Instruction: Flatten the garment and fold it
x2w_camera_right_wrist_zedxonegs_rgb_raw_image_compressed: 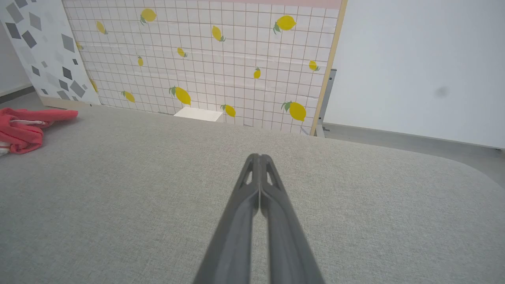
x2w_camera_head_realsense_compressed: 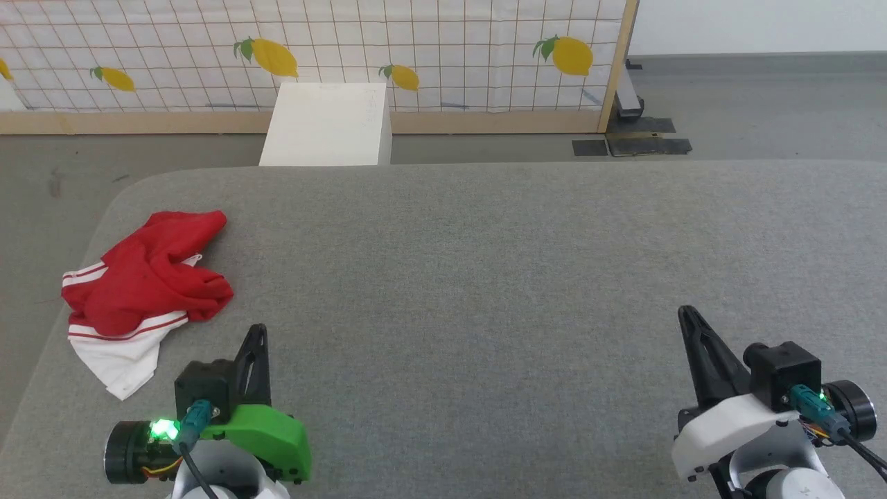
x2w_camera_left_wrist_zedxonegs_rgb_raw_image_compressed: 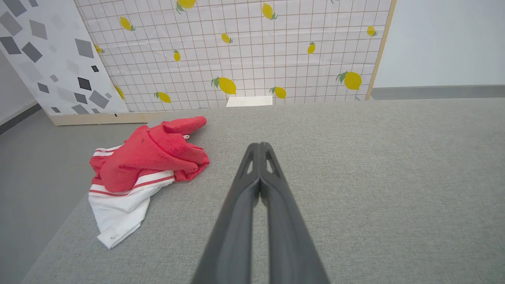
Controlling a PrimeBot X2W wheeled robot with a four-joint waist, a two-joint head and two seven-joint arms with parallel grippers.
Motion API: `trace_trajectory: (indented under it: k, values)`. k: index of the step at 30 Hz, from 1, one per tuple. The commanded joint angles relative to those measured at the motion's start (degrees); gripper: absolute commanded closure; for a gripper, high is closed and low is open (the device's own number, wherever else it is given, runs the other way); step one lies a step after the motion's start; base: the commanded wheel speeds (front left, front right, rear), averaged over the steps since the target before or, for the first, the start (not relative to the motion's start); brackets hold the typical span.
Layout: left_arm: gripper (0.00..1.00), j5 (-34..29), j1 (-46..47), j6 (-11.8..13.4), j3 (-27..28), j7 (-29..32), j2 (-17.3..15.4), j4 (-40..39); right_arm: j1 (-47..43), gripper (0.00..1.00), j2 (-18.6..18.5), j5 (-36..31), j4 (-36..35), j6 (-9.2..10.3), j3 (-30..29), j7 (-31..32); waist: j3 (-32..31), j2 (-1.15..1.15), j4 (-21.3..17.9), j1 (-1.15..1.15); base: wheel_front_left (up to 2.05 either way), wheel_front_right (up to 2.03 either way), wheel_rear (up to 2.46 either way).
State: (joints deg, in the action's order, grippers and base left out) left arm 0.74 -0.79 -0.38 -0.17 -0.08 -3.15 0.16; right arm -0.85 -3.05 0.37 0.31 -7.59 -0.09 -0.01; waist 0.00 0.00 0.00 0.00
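Bright, even light; soft shadows; wrist views bend at edges.

Nothing legible — faint marks on the white box point(x2w_camera_head_realsense_compressed: 326, 125) unreadable.

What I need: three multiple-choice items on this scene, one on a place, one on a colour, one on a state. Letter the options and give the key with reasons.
1. Where does the garment lie on the grey table?
A. By its left edge, ahead of the left arm
B. At its centre
C. By its right edge

2. What colour is most of the garment?
A. Blue
B. Green
C. Red

3. How do both arms' jaws stand?
A. Wide open
B. Shut and empty
C. Shut on the garment

Key:
1 A: in the head view the crumpled heap sits at the table's left side.
2 C: the body is red, and a white sleeve with red stripes shows.
3 B: in each wrist view the jaws are pressed together at the tips with nothing between them.
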Motion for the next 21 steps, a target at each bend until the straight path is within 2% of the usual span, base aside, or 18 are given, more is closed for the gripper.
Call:
trace_trajectory:
  k: [1, 4, 5, 21]
  values:
    - [1.00, -0.7, 0.8, 0.4, 0.2, 0.1, 0.3, -0.2, 0.9, 1.00, 0.2, -0.4, -0.3, 0.10, 0.1, 0.0, 0.0, 0.00, 0.0, 0.00, 0.00, 0.00, 0.00]
    - [1.00, -0.7, 0.8, 0.4, 0.2, 0.1, 0.3, -0.2, 0.9, 1.00, 0.2, -0.4, -0.3, 0.10, 0.1, 0.0, 0.0, 0.00, 0.0, 0.00, 0.00, 0.00, 0.00]
    - [0.00, 0.0, 0.0, 0.0, 0.0, 0.0, 0.0, 0.0, 0.0, 0.00, 0.0, 0.0, 0.0, 0.00, 0.0, 0.0, 0.0, 0.00, 0.0, 0.00, 0.00, 0.00, 0.00]
    - [0.00, 1.1, -0.1, 0.1, -0.8, -1.5, 0.0, 0.8, 0.0, 0.00, 0.0, 0.3, 0.5, 0.01, -0.7, -1.5, 0.0, 0.00, 0.0, 0.00, 0.00, 0.00, 0.00]
